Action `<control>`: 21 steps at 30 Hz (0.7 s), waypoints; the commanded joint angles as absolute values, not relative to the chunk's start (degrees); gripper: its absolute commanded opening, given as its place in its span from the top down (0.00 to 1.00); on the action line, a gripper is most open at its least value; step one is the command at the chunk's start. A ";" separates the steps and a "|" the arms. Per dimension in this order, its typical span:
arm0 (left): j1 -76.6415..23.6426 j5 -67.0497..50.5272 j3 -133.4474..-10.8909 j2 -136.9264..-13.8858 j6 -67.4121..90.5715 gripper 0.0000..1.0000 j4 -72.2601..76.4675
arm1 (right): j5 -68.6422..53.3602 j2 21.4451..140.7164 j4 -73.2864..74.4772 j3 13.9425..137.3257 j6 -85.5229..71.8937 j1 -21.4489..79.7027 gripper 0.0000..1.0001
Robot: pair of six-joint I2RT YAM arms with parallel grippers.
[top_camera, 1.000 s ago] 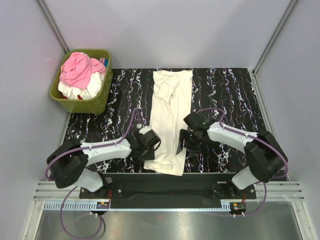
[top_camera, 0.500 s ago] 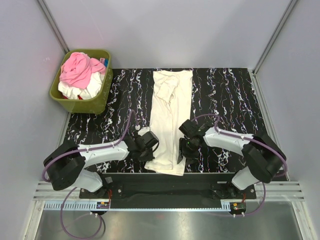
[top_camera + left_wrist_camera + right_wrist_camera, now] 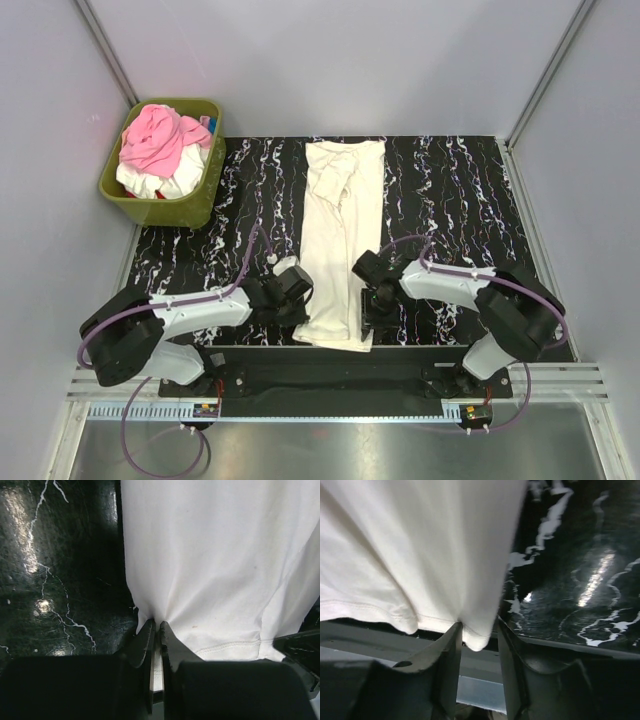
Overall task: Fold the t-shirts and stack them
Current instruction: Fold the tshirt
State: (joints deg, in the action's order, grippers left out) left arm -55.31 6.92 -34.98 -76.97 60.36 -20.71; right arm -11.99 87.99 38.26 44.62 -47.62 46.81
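- Two hands sit at the near hem of the cream t-shirt [image 3: 342, 225], which lies lengthwise down the middle of the worktop [image 3: 460, 200] as a long narrow strip, collar end far from the arms
- Clenched on the hem's left corner is the left hand [image 3: 156, 626]; the cloth puckers into its pinch
- Released, by contrast, is the right hand [image 3: 477, 632]: its fingers stand apart with the hem's right corner between them, unclamped
- Step in hand, as I judge it: taking both near corners for the cross fold. Next, the right hand must close, then both lift together and carry the hem level toward the collar
- Unfolded pink and white shirts [image 3: 158, 150] wait in the green bin [image 3: 200, 205] at far left; no stack shows
- Hidden: the top view buries both sets of fingertips under the wrists, and the strip's lower layers cannot be seen
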 commanded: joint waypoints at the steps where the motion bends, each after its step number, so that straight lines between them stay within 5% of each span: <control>1: -55.81 4.40 -34.10 -76.38 61.87 0.94 -17.58 | -7.57 91.93 38.84 48.86 -47.72 50.27 0.67; 6: -55.72 4.30 -33.40 -74.45 62.58 0.94 -18.71 | -7.30 89.13 36.83 46.32 -47.90 50.36 1.00; 14: -55.90 10.46 -29.20 -60.93 65.56 0.79 -33.48 | -5.54 84.82 38.59 42.80 -49.83 50.36 1.00; 18: -55.90 8.88 -25.76 -57.75 66.53 0.49 -32.43 | -5.98 84.73 38.14 41.93 -50.19 50.45 1.00; 21: -56.42 8.44 -25.49 -57.13 66.97 0.43 -31.90 | -6.68 84.29 37.97 41.57 -50.27 50.36 1.00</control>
State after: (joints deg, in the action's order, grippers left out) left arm -55.70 7.94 -25.54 -58.22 65.80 -32.01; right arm -8.47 85.43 37.76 42.78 -49.47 49.98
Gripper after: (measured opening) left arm 0.552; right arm 0.018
